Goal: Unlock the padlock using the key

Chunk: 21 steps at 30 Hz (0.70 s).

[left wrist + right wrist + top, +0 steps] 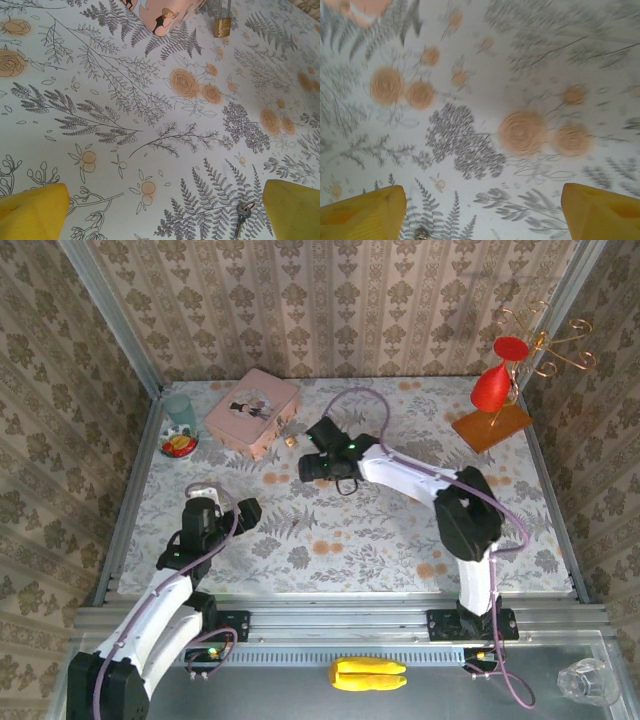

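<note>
My left end effector point(165, 202) is wide and empty over the counter point(125, 105). The key point(243, 214) lies flat near its right finger, not picked up. The padlock point(222, 25) sits further out, just beside the pink tin point(167, 12), untouched. My right end effector point(484, 200) is wide and empty, in a blurred view. Nothing is done yet: grasp, insert and turn all remain.

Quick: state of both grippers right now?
Left gripper: open, holding nothing; the key lies loose beside one finger.
Right gripper: open, nothing between its fingers.
</note>
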Each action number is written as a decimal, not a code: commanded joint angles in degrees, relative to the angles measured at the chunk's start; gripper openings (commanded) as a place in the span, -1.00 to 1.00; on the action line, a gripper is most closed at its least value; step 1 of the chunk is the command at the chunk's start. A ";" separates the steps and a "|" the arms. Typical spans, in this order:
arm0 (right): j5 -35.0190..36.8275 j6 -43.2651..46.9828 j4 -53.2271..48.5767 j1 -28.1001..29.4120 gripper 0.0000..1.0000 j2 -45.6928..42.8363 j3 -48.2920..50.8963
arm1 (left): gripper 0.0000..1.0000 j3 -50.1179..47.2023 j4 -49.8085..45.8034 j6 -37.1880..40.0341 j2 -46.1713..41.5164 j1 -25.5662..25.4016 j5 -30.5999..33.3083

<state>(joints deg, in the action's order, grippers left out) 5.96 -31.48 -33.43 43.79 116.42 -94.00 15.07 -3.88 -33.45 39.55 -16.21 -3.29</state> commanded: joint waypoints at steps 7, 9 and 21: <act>-6.24 -0.06 -10.07 5.21 0.33 6.23 -4.29 | 1.00 -2.33 1.91 -1.87 -4.23 -0.51 3.20; -8.10 -0.37 -10.14 5.67 0.25 7.09 -4.79 | 1.00 -2.33 2.05 -2.06 -3.67 -0.50 3.25; -10.09 -1.03 -12.22 6.39 -0.19 11.86 -9.47 | 1.00 -2.59 3.06 -3.68 -0.81 0.82 2.61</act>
<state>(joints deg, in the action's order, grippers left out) -2.68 -31.92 -42.85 49.78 126.39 -100.99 13.13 -2.04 -36.10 38.59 -15.99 -0.99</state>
